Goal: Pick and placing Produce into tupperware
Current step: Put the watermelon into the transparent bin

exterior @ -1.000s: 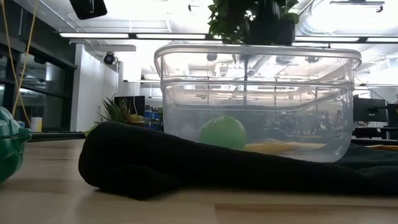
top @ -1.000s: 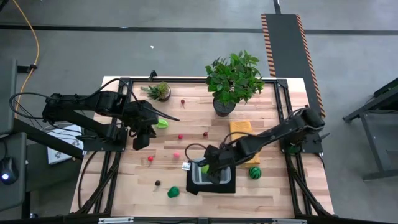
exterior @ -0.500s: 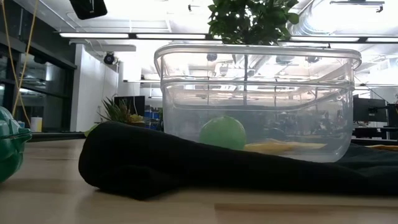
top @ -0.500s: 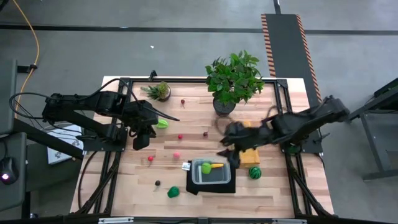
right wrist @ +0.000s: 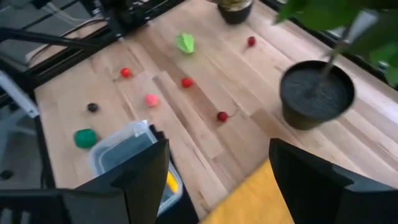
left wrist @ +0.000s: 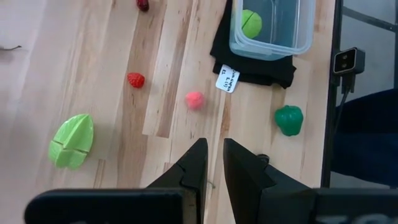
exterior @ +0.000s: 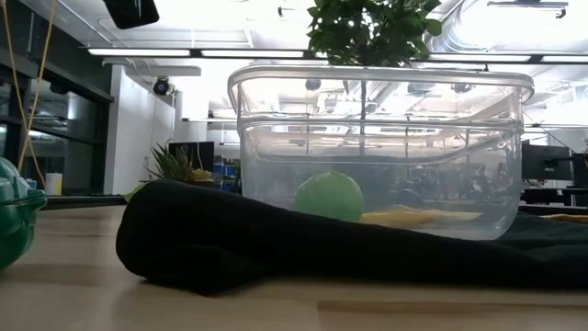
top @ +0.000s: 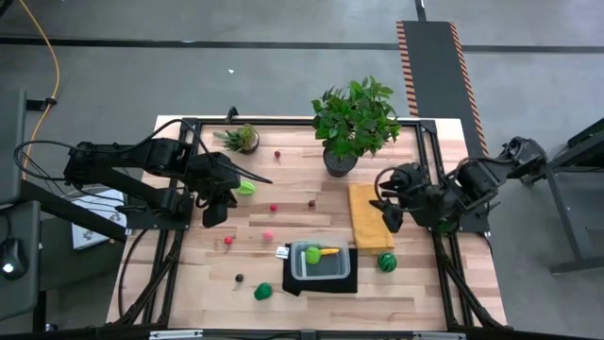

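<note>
Tupperware [top: 321, 261], a clear rectangular plastic container with rounded corners and a thickened rim, sits on a crumpled black mat [top: 326, 282] near the front edge of the tabletop [top: 293, 222]. The right end effector [top: 389, 213] hangs over a flat yellow cloth [top: 368, 216], its two dark fingers spread wide with nothing between them. The left end effector [top: 213, 207] waits over the tabletop's left side, its tapered black fingers [left wrist: 194, 167] drawn almost together and gripping nothing.

Inside the tupperware lie a smooth round green piece [top: 312, 254] and a slim yellow piece [top: 328, 251]; the low view shows both through the transparent wall, the green ball [exterior: 328, 196] resting on the floor of the container. A small white tag [top: 282, 252] lies against the mat's left edge.

Loose produce on the pale wood-plank tabletop:
- a light green segmented wedge [top: 246, 187] just beside the left end effector;
- a lobed dark green pepper [top: 263, 291] left of the mat;
- a striped green ball [top: 386, 262] right of the mat;
- a pink berry [top: 268, 234] and red berries [top: 274, 207];
- a small dark berry [top: 239, 278].

A bushy potted plant [top: 354, 118] and a small spiky one [top: 241, 139] stand along the far edge.
</note>
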`<action>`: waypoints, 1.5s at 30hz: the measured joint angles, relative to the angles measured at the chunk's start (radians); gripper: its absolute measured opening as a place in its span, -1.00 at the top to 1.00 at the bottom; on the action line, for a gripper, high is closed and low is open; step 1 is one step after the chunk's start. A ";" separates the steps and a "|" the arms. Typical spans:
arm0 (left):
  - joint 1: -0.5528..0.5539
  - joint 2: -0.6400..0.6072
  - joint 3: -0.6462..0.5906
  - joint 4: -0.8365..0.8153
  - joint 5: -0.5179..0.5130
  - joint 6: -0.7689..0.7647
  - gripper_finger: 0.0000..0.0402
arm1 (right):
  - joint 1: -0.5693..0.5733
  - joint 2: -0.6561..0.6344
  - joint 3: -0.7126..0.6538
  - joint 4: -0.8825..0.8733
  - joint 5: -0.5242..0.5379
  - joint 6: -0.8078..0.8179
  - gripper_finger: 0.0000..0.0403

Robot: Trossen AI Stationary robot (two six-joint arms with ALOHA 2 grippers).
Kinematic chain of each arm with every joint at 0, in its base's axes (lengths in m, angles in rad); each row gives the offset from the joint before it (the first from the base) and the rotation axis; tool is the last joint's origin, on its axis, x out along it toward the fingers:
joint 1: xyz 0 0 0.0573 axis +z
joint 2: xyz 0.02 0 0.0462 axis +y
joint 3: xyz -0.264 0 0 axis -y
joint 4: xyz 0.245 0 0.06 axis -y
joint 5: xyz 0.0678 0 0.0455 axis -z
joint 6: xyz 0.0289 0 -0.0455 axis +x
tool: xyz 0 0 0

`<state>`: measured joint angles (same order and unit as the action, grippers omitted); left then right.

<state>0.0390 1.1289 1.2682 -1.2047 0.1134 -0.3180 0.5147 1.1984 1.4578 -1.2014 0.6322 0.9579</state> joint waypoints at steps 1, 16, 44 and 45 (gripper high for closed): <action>0.000 0.000 0.000 0.000 -0.002 0.004 0.79 | 0.011 0.000 0.000 -0.018 0.008 0.024 -0.32; 0.000 0.000 0.000 0.003 -0.028 0.025 0.79 | 0.100 -0.081 -0.321 0.072 -0.072 0.417 -0.32; 0.000 0.000 0.000 0.016 -0.028 0.033 0.79 | -0.279 -0.112 -0.473 0.500 -0.594 -0.053 -0.32; 0.000 0.000 0.000 0.021 -0.028 0.033 0.79 | -0.290 -0.110 -0.473 0.507 -0.614 -0.080 -0.32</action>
<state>0.0388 1.1290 1.2682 -1.1833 0.0853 -0.2848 0.2245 1.0884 0.9852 -0.6941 0.0185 0.8780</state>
